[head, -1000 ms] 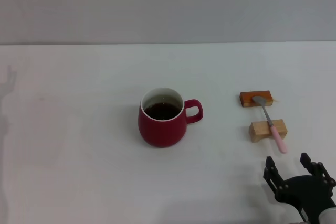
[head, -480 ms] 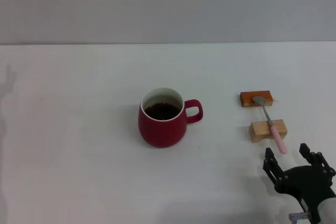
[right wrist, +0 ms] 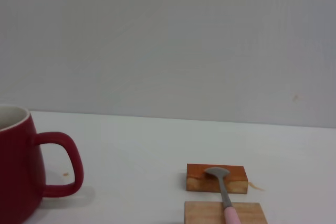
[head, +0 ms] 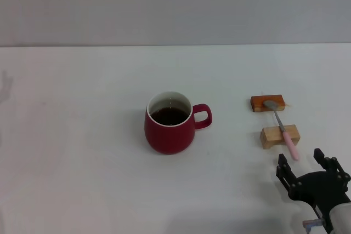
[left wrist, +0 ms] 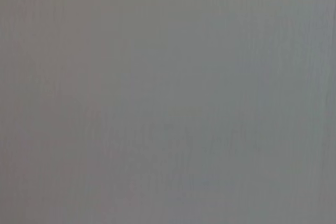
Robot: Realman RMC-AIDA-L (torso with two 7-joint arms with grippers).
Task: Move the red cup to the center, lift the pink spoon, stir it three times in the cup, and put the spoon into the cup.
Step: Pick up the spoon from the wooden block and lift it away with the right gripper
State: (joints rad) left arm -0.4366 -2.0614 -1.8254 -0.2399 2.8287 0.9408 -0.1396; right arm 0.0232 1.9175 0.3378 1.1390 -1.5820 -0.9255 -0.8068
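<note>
Right gripper (head: pixel 307 164) edged slightly nearer, jaws apart.

Two wooden blocks on table, right side.
Darker orange-brown rectangular wooden block (head: pixel 267 103) sits farther back; pale tan rectangular wooden block (head: pixel 280 136) is nearer, just in front, w/ small gap btwn. Both lie flat on plain white table (head: pixel 82 135); grey wall (head: pixel 175 4) behind.

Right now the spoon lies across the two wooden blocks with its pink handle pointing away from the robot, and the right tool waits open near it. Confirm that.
Wrong on one point: in the head view the spoon has its pink handle toward the robot, its grey bowl on the far block. It does lie across both blocks, over the near block, and the right tool waits open just short of it.
</note>
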